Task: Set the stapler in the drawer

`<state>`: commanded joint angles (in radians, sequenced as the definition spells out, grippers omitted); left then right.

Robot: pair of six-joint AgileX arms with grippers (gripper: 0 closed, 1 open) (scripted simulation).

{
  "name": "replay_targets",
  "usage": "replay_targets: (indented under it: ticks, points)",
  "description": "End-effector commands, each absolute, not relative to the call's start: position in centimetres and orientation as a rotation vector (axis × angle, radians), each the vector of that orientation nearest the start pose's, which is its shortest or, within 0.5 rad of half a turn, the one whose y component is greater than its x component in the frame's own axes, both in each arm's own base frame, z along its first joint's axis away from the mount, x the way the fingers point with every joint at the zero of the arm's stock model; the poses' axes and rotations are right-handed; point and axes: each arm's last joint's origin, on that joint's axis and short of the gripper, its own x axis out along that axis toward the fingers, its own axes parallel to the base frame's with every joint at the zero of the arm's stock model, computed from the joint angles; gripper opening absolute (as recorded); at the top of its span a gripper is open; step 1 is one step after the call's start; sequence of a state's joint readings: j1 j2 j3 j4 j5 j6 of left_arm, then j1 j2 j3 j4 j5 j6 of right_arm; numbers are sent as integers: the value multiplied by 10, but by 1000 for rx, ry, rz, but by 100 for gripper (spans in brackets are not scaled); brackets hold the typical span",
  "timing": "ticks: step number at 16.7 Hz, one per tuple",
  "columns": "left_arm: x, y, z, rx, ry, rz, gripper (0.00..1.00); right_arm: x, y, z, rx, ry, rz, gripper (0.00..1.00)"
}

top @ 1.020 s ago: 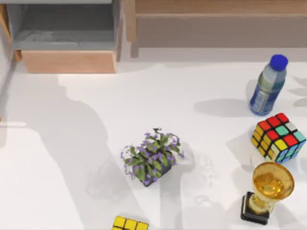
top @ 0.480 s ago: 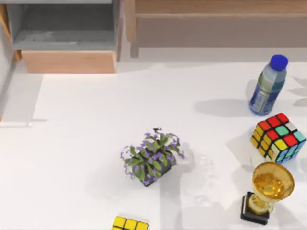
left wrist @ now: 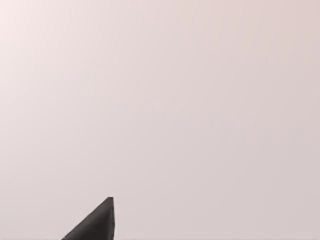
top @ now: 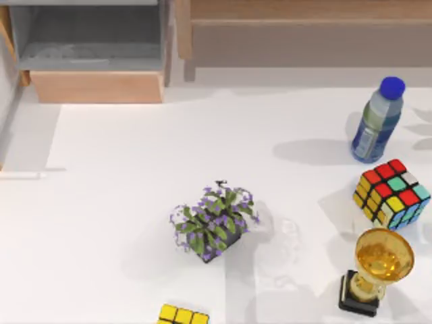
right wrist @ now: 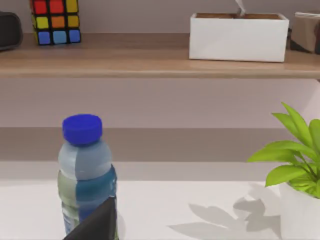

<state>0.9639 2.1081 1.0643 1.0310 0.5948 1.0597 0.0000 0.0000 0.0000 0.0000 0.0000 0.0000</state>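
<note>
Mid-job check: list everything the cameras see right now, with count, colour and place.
open drawer with grey inside and tan wooden front: one, top view's upper left
long brown wooden shelf unit: one, upper right
clear bottle with blue cap: one, right side
multicoloured puzzle cubes: one right of centre, one with yellow squares at the bottom edge, one on the shelf
golden trophy on black base: one, lower right
purple-flowered potted plant: one, centre
white box: one, on the shelf
green-leafed plant in white pot: one, beside the bottle
left claw: dark tip, against a pale surface
right claw: dark tip, in front of the bottle
</note>
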Motion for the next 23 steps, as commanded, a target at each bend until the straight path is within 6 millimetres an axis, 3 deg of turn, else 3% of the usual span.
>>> replay_targets:
  ticks: [8,12,15,20,23]
  points:
    - [230,229,108,1441,71,141,100,106,-1,160,0,0,0,100]
    - [229,187,96,1536,15,17,100,106,-1,160,0,0,0,100]
    - [229,175,95,1571,-16,-16,100,106,-1,160,0,0,0,100]
    - [229,176,94,1568,-10,-13,100,106,-1,160,0,0,0,100]
    - [239,175,95,1571,-16,-16,100,106,-1,160,0,0,0,100]
